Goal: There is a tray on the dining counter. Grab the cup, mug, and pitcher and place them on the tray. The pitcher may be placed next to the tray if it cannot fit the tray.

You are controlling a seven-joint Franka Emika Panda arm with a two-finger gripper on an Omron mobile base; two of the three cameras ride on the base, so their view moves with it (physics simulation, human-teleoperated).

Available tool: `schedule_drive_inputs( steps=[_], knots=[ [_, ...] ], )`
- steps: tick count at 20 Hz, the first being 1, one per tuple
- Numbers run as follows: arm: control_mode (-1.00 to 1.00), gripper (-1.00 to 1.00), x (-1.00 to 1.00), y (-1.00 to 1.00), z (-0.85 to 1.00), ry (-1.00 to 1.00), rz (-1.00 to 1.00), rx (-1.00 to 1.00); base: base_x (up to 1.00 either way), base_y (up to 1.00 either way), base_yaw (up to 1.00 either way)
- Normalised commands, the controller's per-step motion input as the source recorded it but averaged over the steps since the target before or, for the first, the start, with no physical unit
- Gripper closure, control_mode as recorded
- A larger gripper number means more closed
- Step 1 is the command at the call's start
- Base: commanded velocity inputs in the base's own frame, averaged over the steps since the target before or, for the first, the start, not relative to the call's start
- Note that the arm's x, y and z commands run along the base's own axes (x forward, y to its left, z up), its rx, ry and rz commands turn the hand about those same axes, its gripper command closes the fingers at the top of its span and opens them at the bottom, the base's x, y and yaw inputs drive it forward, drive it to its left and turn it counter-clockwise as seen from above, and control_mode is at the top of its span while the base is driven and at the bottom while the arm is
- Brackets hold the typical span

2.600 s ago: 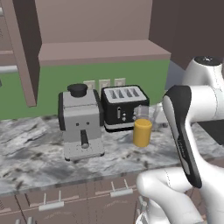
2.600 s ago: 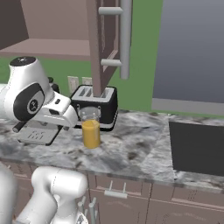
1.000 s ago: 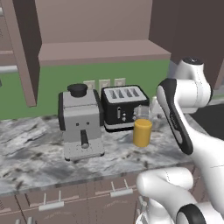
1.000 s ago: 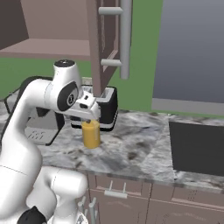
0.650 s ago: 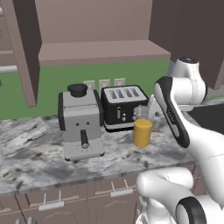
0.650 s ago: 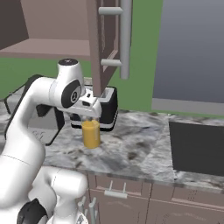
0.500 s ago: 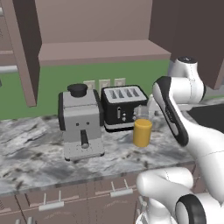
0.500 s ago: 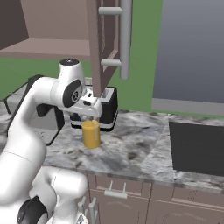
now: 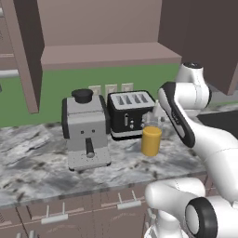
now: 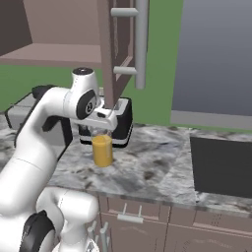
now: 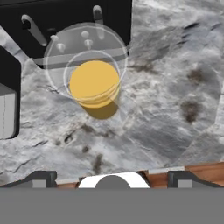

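While the marbled countertop (image 9: 42,162) is seen unchanged across the last seconds, the white arm (image 10: 44,128) has been swung from a folded pose at the side to a reach over the back of the counter, so the approach to the first pickup is judged to be under way. The grey coffee machine (image 9: 86,132) and the black toaster (image 9: 130,114) are left where they stood. The pitcher (image 9: 151,139), yellow-orange below with a clear upper wall, is set on the countertop just in front of the toaster, and it has not been moved. The gripper (image 10: 103,118) is now held above it with its jaws spread wide and nothing between them. From the hand view the pitcher (image 11: 94,85) is looked down into, its round rim lying ahead of the fingertips (image 11: 41,178) rather than between them, an offset that is also seen in the left base view.
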Motion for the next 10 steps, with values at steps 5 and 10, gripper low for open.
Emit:
schedule_drive_inputs(
  steps=[5, 10],
  knots=[
    [-1.00, -1.00, 0.27, 0.00, -0.08, 0.00, 0.00, 0.00, 0.00, 0.00, 0.00],
    [-1.00, -1.00, 0.27, 0.00, -0.08, 0.02, 0.00, 0.00, 0.00, 0.00, 0.00]
  ],
)
